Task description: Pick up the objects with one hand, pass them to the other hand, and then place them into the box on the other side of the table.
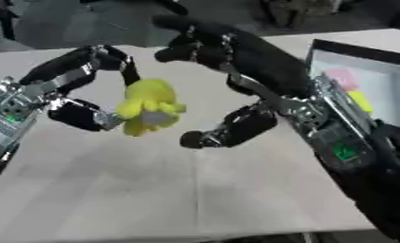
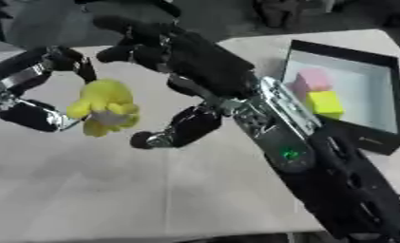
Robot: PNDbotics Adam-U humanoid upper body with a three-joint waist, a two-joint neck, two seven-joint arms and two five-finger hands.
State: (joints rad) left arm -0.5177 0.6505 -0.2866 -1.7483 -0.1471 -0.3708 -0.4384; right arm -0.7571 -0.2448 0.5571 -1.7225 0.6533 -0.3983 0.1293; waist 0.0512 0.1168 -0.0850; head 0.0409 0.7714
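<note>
The left hand [image 1: 74,92] is reaching in from the left side, raised above the pale counter [image 1: 153,190], with its fingers curling over the top of a yellow plush toy [image 1: 150,107] and its thumb closing in from below, so the toy is being pinched between them. The toy is hanging in the air above the counter's middle, left of centre, not touching the surface; it is showing a paler patch near its lower part.

Just to the right of the toy, the right hand [image 2: 182,71] is hovering with its fingers spread and only gently bent, the thumb [image 2: 174,130] pointing toward the toy from below. It is holding nothing, and a small gap is showing between it and the toy.

At the far right, a black box [image 2: 382,102] with a pale floor is sitting on the counter, well apart from the toy. Inside it, a pink block [image 2: 312,79] is lying just beyond a yellow block [image 2: 326,104].
</note>
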